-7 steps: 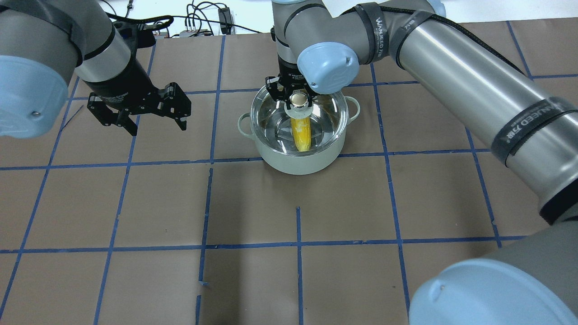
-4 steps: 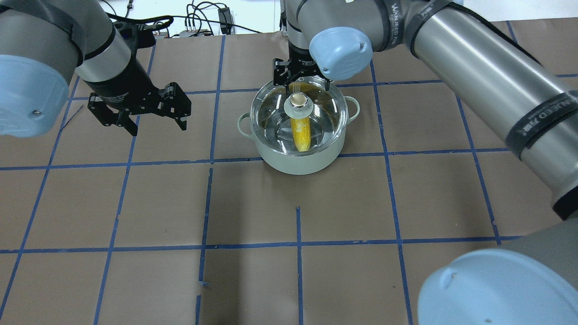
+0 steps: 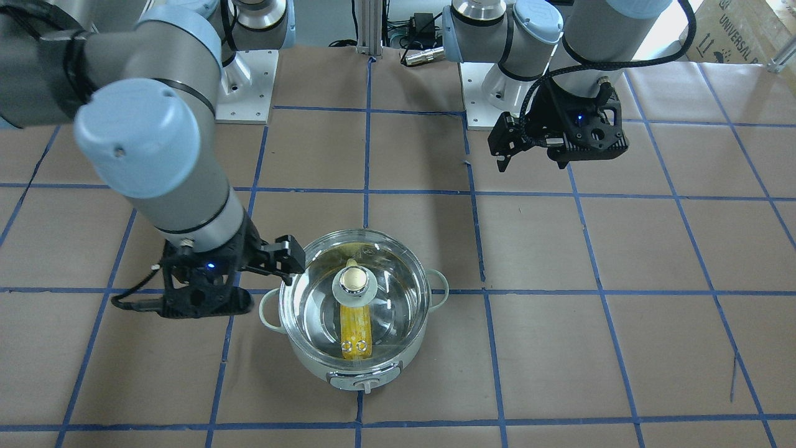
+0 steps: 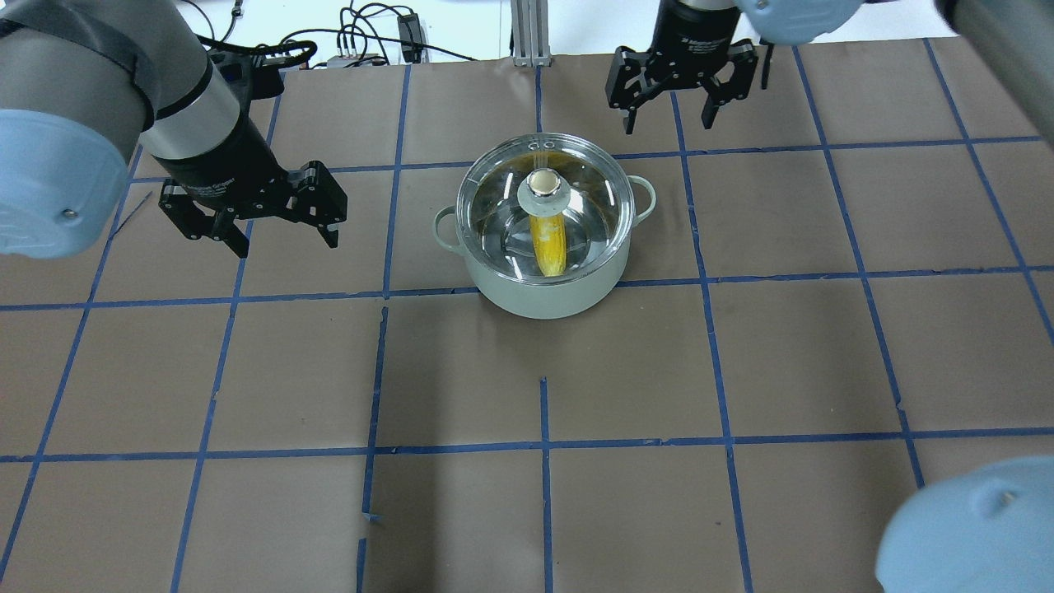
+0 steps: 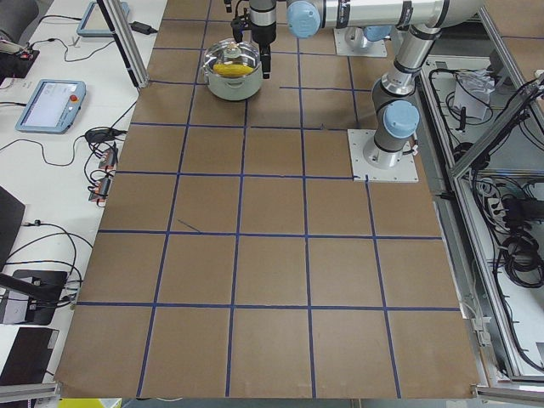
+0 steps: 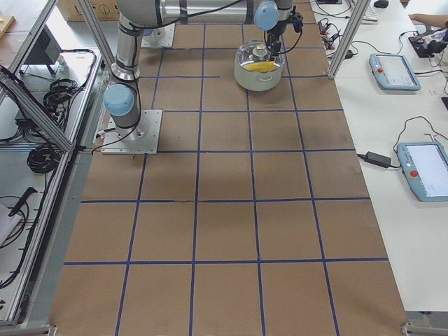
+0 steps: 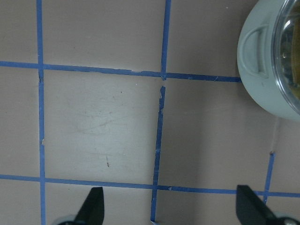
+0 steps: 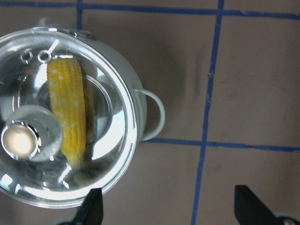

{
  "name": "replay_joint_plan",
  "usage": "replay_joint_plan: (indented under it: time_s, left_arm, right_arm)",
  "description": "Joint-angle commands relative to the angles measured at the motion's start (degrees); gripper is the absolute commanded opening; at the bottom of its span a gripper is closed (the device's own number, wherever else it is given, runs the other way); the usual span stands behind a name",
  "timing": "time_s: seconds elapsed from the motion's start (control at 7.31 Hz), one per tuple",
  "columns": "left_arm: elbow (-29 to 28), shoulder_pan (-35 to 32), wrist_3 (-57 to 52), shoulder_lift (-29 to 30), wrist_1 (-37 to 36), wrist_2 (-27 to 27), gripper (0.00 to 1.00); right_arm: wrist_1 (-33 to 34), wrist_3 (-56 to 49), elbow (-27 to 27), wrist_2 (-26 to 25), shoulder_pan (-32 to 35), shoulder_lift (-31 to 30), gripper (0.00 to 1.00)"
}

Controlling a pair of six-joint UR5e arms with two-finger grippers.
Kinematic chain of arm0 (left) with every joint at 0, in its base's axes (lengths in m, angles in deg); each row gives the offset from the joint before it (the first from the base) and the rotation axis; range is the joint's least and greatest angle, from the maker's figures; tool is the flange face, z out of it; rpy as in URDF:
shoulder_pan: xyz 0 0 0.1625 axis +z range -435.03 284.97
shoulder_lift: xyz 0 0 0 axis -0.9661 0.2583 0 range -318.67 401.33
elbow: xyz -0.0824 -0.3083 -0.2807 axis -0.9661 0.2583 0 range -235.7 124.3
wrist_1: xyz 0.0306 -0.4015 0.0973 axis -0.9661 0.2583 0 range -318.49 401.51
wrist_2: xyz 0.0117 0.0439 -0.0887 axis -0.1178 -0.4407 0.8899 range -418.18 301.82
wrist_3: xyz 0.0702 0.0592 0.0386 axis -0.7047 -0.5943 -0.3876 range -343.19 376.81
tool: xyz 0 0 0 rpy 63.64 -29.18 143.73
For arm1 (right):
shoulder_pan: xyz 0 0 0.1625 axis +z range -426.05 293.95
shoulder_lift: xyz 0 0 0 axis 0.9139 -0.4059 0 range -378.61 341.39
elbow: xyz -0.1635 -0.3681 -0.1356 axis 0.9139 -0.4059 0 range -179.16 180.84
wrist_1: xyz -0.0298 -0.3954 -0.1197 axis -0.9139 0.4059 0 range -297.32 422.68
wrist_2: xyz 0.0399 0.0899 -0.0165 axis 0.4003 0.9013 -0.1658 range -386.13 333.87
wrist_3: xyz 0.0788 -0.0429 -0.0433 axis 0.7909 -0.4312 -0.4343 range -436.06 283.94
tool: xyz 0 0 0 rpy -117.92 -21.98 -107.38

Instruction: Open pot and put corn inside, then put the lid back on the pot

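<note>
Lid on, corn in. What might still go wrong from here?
The open right gripper hangs just off to the side of the pot; a low move across might clip it and shift the lid. Whether the lid sits flush all round cannot be told.

The pot (image 4: 535, 301), lid (image 4: 494, 193) on, stands on the desk (image 4: 659, 371) as the one obstacle there. Open desk runs from its 3 o'clock round through 6 to 8. The left gripper (image 4: 288, 244) hangs at 9 o'clock and the right gripper (image 4: 667, 128) at 1 o'clock. Both are apart from the pot, fingers (image 4: 235, 232) spread wide.
</note>
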Motion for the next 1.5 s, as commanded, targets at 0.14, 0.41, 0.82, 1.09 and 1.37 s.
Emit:
replay_joint_plan:
  time_s: [0.14, 0.41, 0.82, 1.09, 1.37]
  left_arm:
    - [0.3, 0.2, 0.0, 0.3, 0.1, 0.2, 1.00]
    - [0.3, 0.2, 0.0, 0.3, 0.0, 0.4, 1.00]
    - [0.3, 0.9, 0.0, 0.4, 0.1, 0.6, 1.00]
    - [0.2, 1.3, 0.0, 0.7, -0.1, 0.6, 1.00]
    - [0.3, 1.3, 0.0, 0.7, -0.1, 0.6, 1.00]
  right_arm:
    - [-10.4, -4.2, 2.3, -0.2, -7.3, -9.3, 0.99]
    - [-7.0, -3.8, 10.3, -1.8, -7.0, -12.3, 0.99]
    - [-1.7, -3.4, 15.4, -3.0, -1.3, -16.0, 0.99]
    - [-2.4, -4.4, 14.3, -3.3, -2.3, -15.1, 1.00]
    - [-2.0, -4.3, 13.8, -3.2, -2.4, -15.3, 1.00]
